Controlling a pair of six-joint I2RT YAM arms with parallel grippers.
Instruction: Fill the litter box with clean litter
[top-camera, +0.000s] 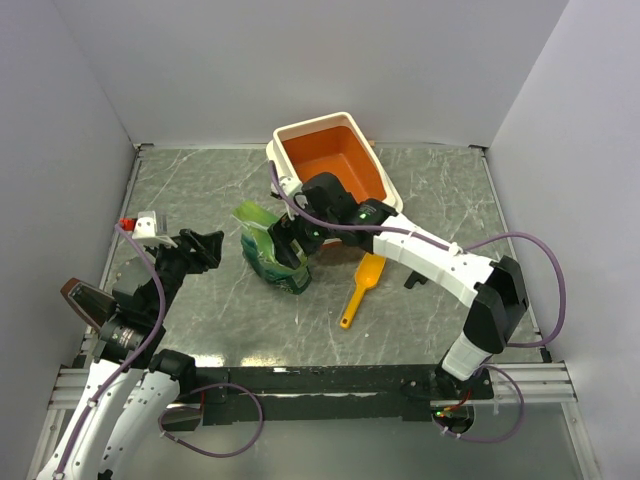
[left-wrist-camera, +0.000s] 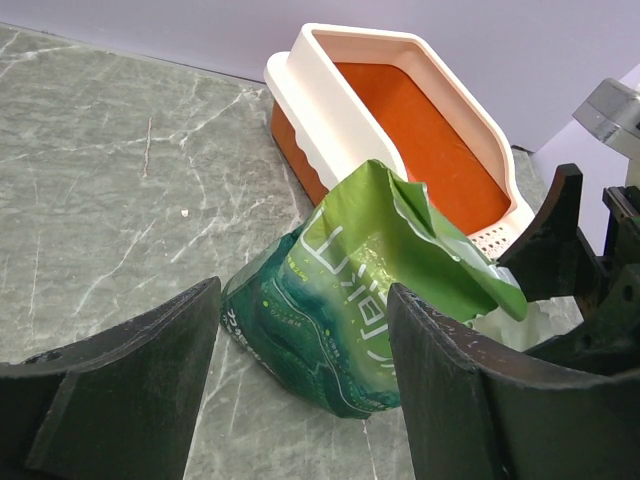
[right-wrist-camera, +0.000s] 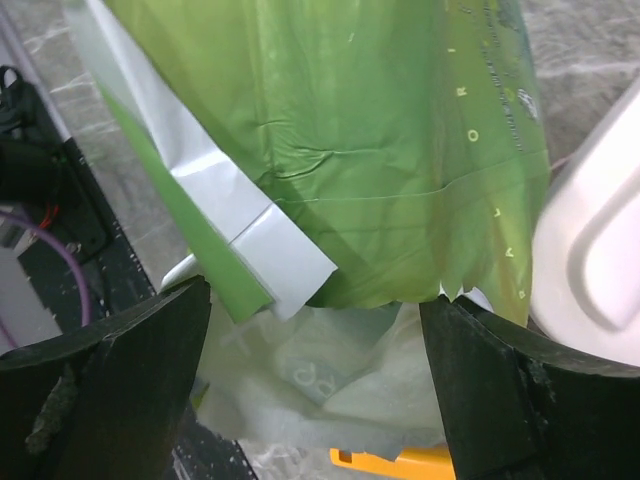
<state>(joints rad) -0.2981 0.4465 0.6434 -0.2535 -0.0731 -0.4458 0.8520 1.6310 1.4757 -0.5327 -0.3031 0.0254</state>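
Two grippers stood over the grey-green marbled table (top-camera: 200, 190), both with their fingers spread and neither clasping anything. The left gripper (top-camera: 205, 248) (left-wrist-camera: 300, 300) hung at the table's left side, its dark curved fingers (left-wrist-camera: 130, 390) wide apart with only bare table between them, pointed toward the crinkly green plastic bag (top-camera: 268, 255) (left-wrist-camera: 340, 310) but well short of it. The right gripper (top-camera: 295, 235) (right-wrist-camera: 315, 390) reached in from the right and hovered at the bag's torn-open top. In the right wrist view the bag's light green flap (right-wrist-camera: 350, 150) hung just beyond the gap between the parted fingers (right-wrist-camera: 530, 400), lying against their tips. The bag's contents could not be made out.

The large rectangular plastic litter box (top-camera: 340, 160) (left-wrist-camera: 420, 130), orange inside with a cream-white rim, sat at the far middle of the table, just behind the bag and the right arm's wrist. Its short edge with the small holes faced the scoop. Its pale outer wall (right-wrist-camera: 590, 250) showed at the right edge of the right wrist view.

An orange-yellow plastic scoop (top-camera: 362, 285) (right-wrist-camera: 390, 462) lay flat on the table just right of the bag, in front of the litter box, with its handle pointing toward the near edge.
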